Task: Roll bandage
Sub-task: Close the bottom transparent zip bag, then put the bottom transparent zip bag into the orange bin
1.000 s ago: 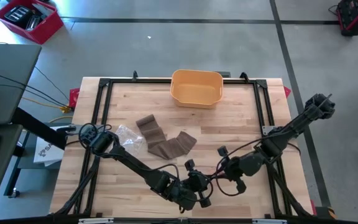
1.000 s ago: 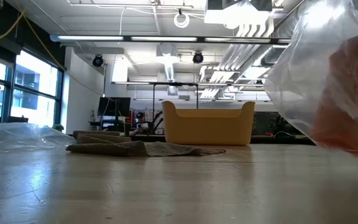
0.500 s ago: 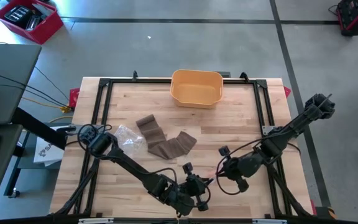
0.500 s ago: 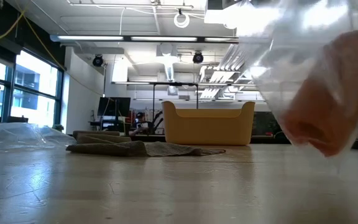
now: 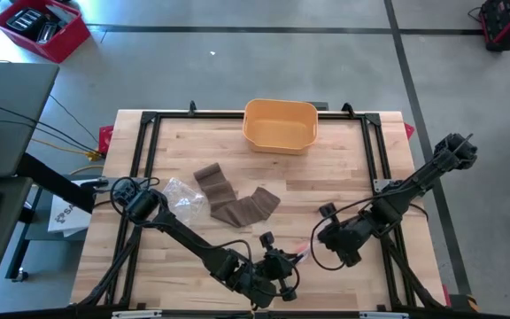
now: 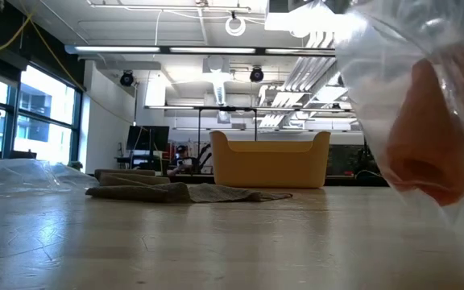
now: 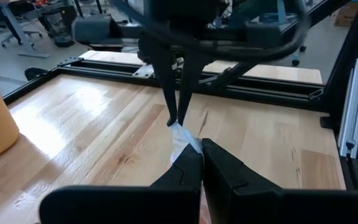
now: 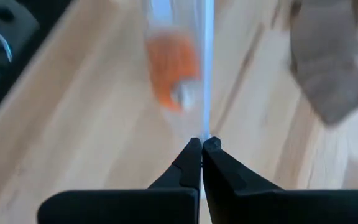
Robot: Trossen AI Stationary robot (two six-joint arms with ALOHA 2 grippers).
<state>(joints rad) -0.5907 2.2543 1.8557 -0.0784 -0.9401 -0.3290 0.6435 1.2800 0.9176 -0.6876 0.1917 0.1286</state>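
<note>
1. Now, left pincer (image 7: 194,163) and right pincer (image 8: 202,146) both pinch the clear bag (image 6: 413,105), orange roll inside, slippery film.
2. Brown bandage (image 5: 237,199) lies limp on the table (image 5: 343,168), near the yellow bin (image 5: 280,125); take an end.

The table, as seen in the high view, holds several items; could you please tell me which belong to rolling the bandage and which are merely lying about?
In use:
- brown bandage, unrolled flat
- clear bag with an orange roll, pinched by left gripper and right gripper

Lying about:
- yellow bin
- empty clear wrapper
</note>
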